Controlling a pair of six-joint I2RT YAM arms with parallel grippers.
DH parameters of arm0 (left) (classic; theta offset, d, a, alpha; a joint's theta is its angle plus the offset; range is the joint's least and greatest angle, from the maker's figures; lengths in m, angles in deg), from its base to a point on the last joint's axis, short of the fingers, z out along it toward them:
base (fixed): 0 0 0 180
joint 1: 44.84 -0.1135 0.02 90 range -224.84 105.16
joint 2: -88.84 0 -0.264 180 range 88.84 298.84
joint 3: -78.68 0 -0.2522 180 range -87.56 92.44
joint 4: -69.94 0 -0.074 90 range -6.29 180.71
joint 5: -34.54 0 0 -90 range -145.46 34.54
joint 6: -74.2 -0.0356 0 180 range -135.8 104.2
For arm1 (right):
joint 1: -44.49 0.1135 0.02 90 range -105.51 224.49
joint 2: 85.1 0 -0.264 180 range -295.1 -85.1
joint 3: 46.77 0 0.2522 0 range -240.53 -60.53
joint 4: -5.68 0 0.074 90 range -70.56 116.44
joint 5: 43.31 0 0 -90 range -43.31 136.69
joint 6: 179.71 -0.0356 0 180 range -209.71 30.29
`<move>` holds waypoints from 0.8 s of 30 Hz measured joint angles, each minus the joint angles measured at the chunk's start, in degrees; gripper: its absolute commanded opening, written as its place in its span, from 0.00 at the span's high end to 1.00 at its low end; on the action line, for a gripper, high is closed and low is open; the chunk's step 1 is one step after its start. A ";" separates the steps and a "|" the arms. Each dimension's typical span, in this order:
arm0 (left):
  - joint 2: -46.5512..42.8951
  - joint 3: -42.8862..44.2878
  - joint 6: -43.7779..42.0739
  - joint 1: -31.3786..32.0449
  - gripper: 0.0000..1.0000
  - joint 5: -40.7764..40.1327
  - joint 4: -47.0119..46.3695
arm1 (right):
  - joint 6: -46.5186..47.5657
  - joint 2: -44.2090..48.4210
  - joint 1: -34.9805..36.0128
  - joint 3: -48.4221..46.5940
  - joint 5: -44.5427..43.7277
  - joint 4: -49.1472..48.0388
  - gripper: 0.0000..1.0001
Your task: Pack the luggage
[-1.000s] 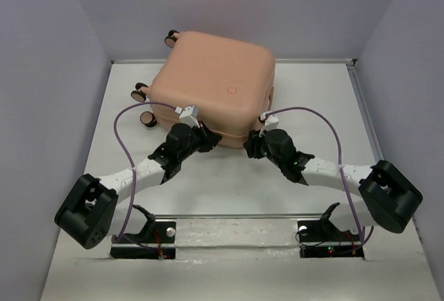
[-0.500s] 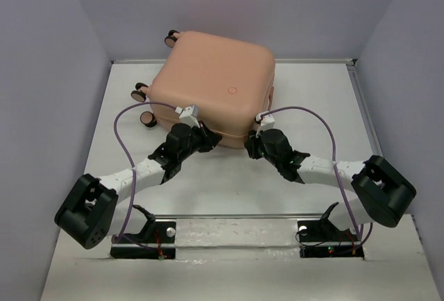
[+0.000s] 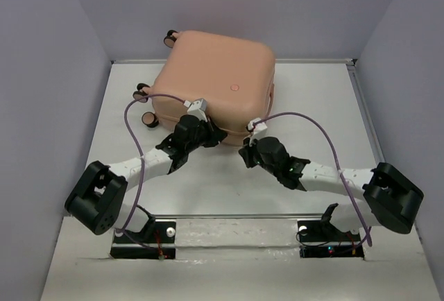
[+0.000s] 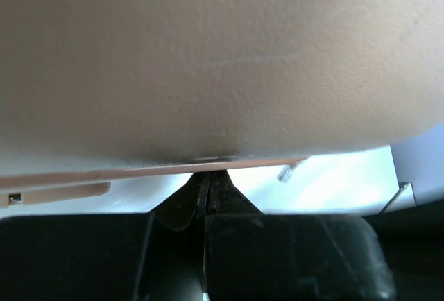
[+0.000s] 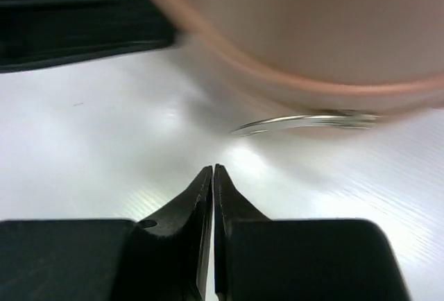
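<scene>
The luggage (image 3: 215,72) lies flat and closed at the back middle of the table, its caster wheels (image 3: 142,93) at the left. My left gripper (image 3: 219,134) is shut and empty, its tips touching the suitcase's near edge. In the left wrist view the tips (image 4: 209,174) meet the seam under the pink shell (image 4: 222,58), with a small zipper pull (image 4: 291,170) to the right. My right gripper (image 3: 243,155) is shut and empty, a little short of the near edge. In the right wrist view its tips (image 5: 213,169) sit below the shell (image 5: 312,23) and a metal ring (image 5: 305,121).
White table (image 3: 312,107) with grey walls at the left, back and right. A raised rim (image 3: 361,100) runs along the right side. The left arm (image 5: 69,23) shows as a black shape just left of the right gripper. Purple cables (image 3: 132,155) loop over both arms.
My left gripper has moved forward and right up to the suitcase's near edge. My right gripper has drawn back and left from it. The suitcase has barely moved.
</scene>
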 measured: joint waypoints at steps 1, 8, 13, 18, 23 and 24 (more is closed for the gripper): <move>0.87 0.98 -0.07 0.04 0.94 0.37 0.42 | -0.09 0.00 1.29 -0.68 1.07 -0.09 0.93; 6.67 8.00 -1.33 0.61 0.94 1.73 1.84 | -0.81 -10.08 14.71 -15.37 8.46 -5.68 0.93; 5.27 7.50 -1.90 0.61 0.94 1.22 2.08 | -2.93 4.57 14.91 -2.64 4.22 -6.71 0.93; -3.72 5.42 -2.51 -0.33 0.94 -1.55 3.50 | -4.98 15.02 4.70 5.57 1.75 -2.51 0.84; -8.76 5.09 -2.82 -1.20 0.94 -2.51 3.41 | -2.84 13.77 -8.35 2.99 1.99 3.21 0.41; -8.96 4.63 -2.84 -1.20 0.94 -2.56 3.39 | -2.54 12.46 -9.84 1.86 1.97 3.98 0.41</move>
